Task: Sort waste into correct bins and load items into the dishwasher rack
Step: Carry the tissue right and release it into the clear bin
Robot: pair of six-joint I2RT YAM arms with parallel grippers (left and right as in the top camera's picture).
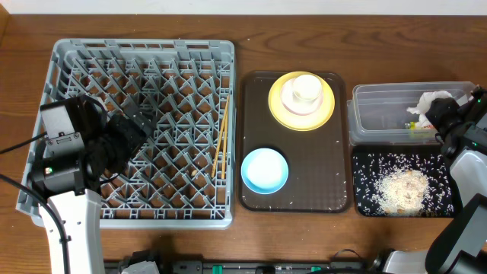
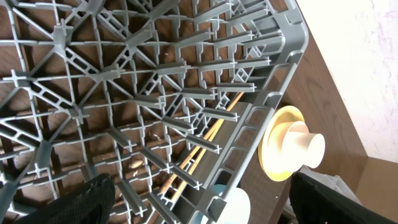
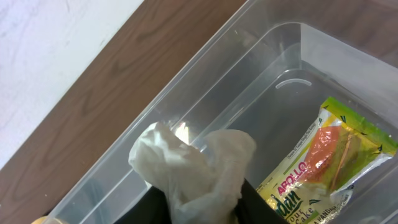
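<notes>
**Over far-right tub: waste almost sorted**

Right gripper [image 3: 202,211] pinches tissue [image 3: 186,168] above clear tub [image 1: 380,114], wrapper [image 3: 323,155] inside; rice [image 1: 402,189] in black tray [image 1: 355,183]. Chopsticks [image 1: 223,141] racked; plate [image 1: 283,114], cup [image 1: 306,90], blue dish [image 1: 265,169] wait. Left gripper [image 1: 129,133] gapes empty over rack [image 1: 144,47].

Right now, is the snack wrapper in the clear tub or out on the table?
In the tub. The right wrist view shows the wrapper lying on the tub's clear floor, with its walls rising around it.

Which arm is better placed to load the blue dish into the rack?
Likely left: the open left gripper hovers over the rack beside the tray holding the dish. The right gripper is at the clear tub with the tissue.
</notes>
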